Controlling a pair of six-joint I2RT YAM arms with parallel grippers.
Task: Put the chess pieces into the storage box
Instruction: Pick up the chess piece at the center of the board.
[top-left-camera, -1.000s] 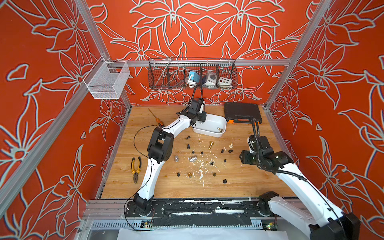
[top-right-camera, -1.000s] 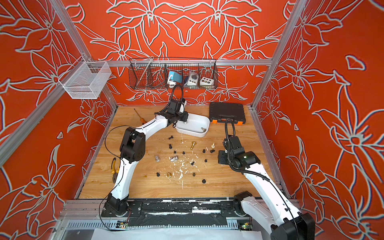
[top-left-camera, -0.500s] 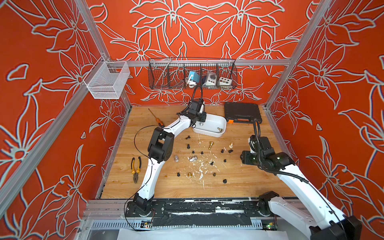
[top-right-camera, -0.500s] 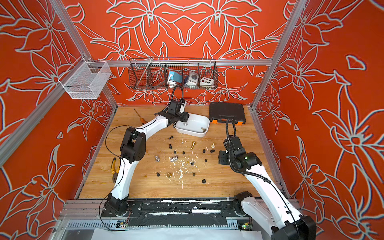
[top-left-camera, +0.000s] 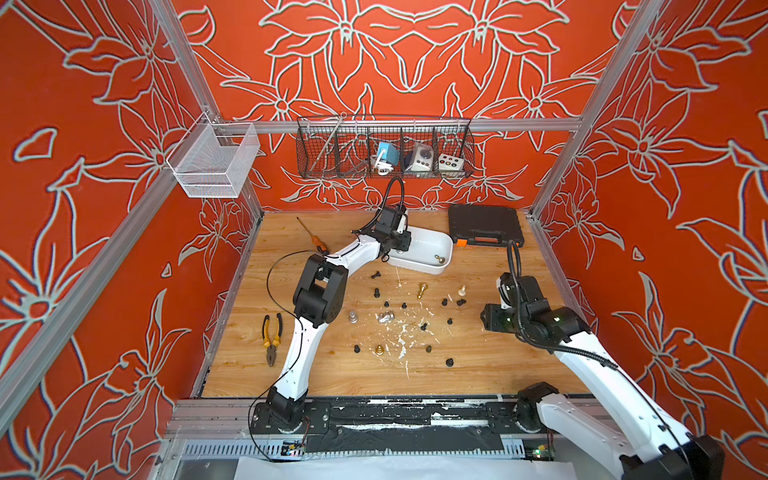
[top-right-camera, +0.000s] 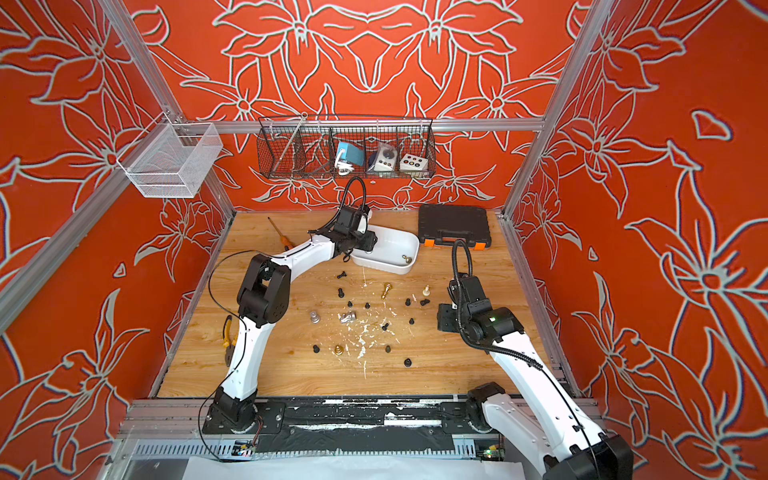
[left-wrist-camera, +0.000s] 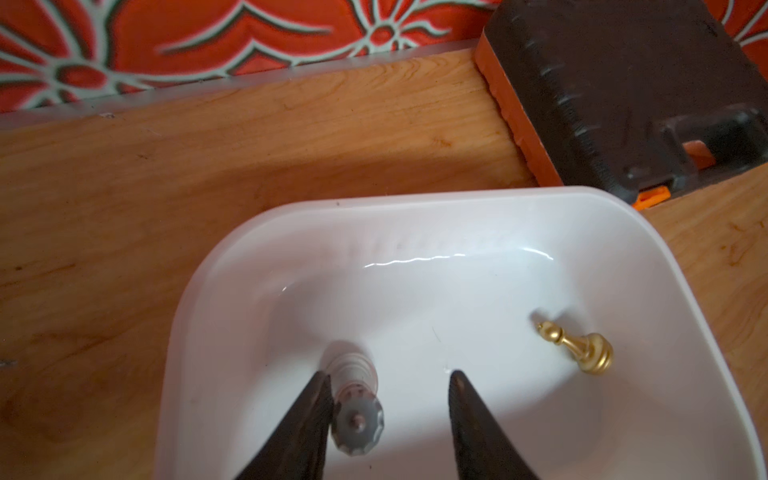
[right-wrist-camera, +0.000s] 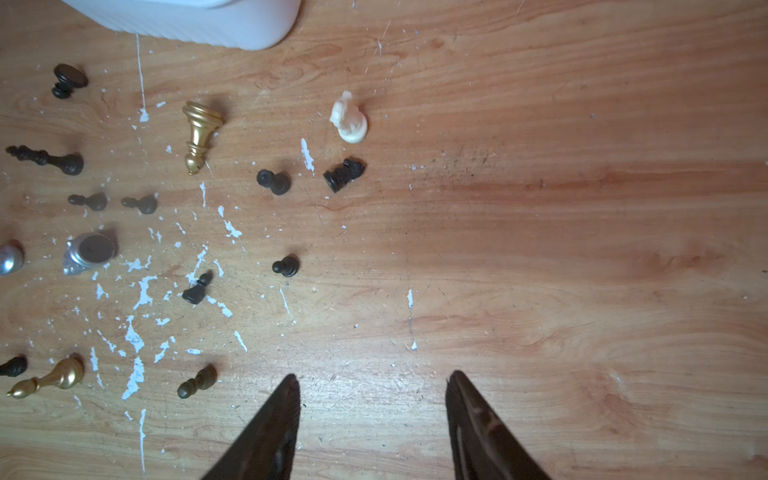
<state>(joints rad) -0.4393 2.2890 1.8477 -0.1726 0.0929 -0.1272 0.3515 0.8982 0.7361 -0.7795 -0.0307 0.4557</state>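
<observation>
My left pincer (left-wrist-camera: 390, 395) hangs over the storage box (left-wrist-camera: 415, 199) with its jaws apart, gripping nothing. A silver piece (left-wrist-camera: 356, 399) sits inside the box between my fingers. It touches one finger (left-wrist-camera: 307, 419) and is clear of the other. I cannot tell whether it stands straight or leans. Out past that other finger, a gold pawn (left-wrist-camera: 582, 351) lies on its side on the box floor, apart from the silver one. Beyond my fingertips, past the box's far wall, the black toolcase (left-wrist-camera: 615, 83) rests on the wooden surface (left-wrist-camera: 208, 158), just beside a corner of the box.

My right pincer (right-wrist-camera: 372, 386) is open too, with nothing between its jaws and bare wood beneath. The rest of the chess pieces (right-wrist-camera: 285, 266) are scattered on the surface ahead of it and off to one side, among white paint flecks (right-wrist-camera: 135, 336). A dark pawn (right-wrist-camera: 197, 381) lies near one fingertip. Farther ahead is a black knight (right-wrist-camera: 344, 174) on its side, with a cream knight (right-wrist-camera: 349, 118) just beyond it. A tall gold piece (right-wrist-camera: 199, 133) lies toppled nearby. The box's corner shows farther on still, well apart from this pincer.
</observation>
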